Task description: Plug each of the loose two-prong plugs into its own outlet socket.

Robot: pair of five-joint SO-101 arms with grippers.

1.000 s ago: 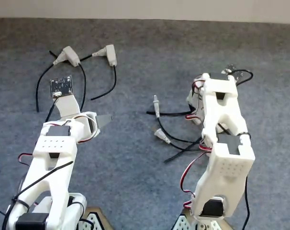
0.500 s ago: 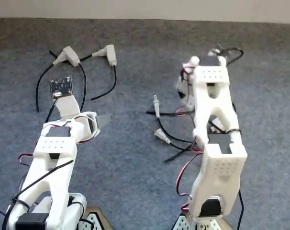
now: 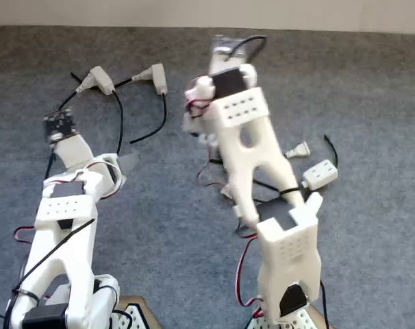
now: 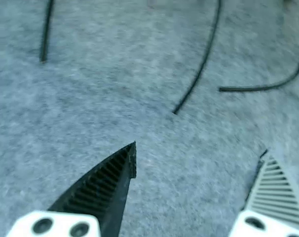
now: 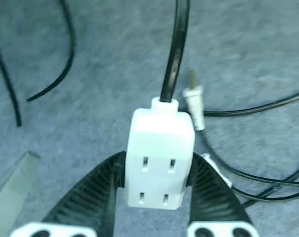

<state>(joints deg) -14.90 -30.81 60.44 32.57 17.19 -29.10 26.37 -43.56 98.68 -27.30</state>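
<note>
**Right gripper** (image 5: 158, 165): its fingers (image 5: 102, 190) are clenched on the two flanks of a white outlet block (image 5: 159, 148). The socket face is turned toward the wrist camera, and the black cord (image 5: 175, 54) leads away from the block's far end. Judgement: gripping by the flanks leaves all the slots unobstructed, so a plug can be entered while the block is steadied.

**Position:** the right arm (image 3: 245, 130) reaches diagonally to the far centre of the grey surface (image 3: 372, 82). In the high view its body covers the grasp.

**Left gripper** (image 4: 199, 153): its fingers (image 4: 110, 182) are released and spread wide with nothing between them. They sit over bare surface at the left, middle depth. Judgement: it stands ready to take a plug.

**Task items:**
- A two-prong plug (image 5: 195, 103) lies on the surface just beyond the held block, prongs pointing away.
- A loose plug (image 3: 298, 149) and a second outlet block (image 3: 320, 173) lie on the right, near each other.
- Two white cord ends (image 3: 98, 80) lie at the far left. Whether they are plug or socket cannot be made out.

**Obscured:**
- A further white piece (image 3: 227, 192) is largely hidden under the right arm.
- Thin black leads (image 4: 199, 74) run out of the left wrist view, with their ends cut off.
- A pale strip (image 5: 14, 190) at the edge of the right wrist view cannot be identified.
</note>
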